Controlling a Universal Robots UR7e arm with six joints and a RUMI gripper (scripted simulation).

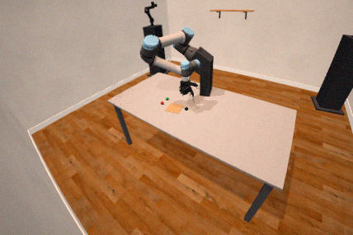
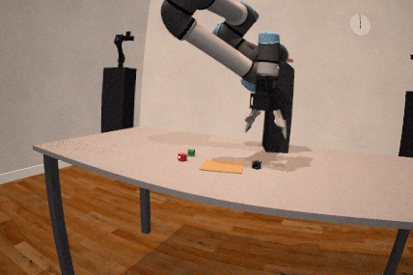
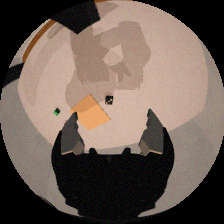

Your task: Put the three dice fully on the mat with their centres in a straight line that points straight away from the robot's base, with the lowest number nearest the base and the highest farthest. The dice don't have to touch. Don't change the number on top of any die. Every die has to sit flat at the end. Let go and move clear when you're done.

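Note:
The orange mat (image 1: pixel 174 108) (image 2: pixel 222 166) (image 3: pixel 90 113) lies flat on the table. A black die (image 1: pixel 186 109) (image 2: pixel 257 165) (image 3: pixel 109 100) sits on the table just off the mat's edge, on the right in the top and exterior views. A green die (image 1: pixel 167 99) (image 2: pixel 191 152) (image 3: pixel 56 112) and a red die (image 1: pixel 162 103) (image 2: pixel 181 157) sit near each other off the mat's other side. The red die does not show in the wrist view. The top numbers are too small to read. My gripper (image 2: pixel 266 130) (image 3: pixel 111 110) is open and empty, high above the table on the base side of the mat.
The table (image 1: pixel 243 130) (image 2: pixel 338 186) carries the mat and dice. The robot's dark base column (image 1: pixel 206 72) (image 2: pixel 280 133) stands at the table's back edge, behind the gripper. Shadows of the arm fall on the table around the black die.

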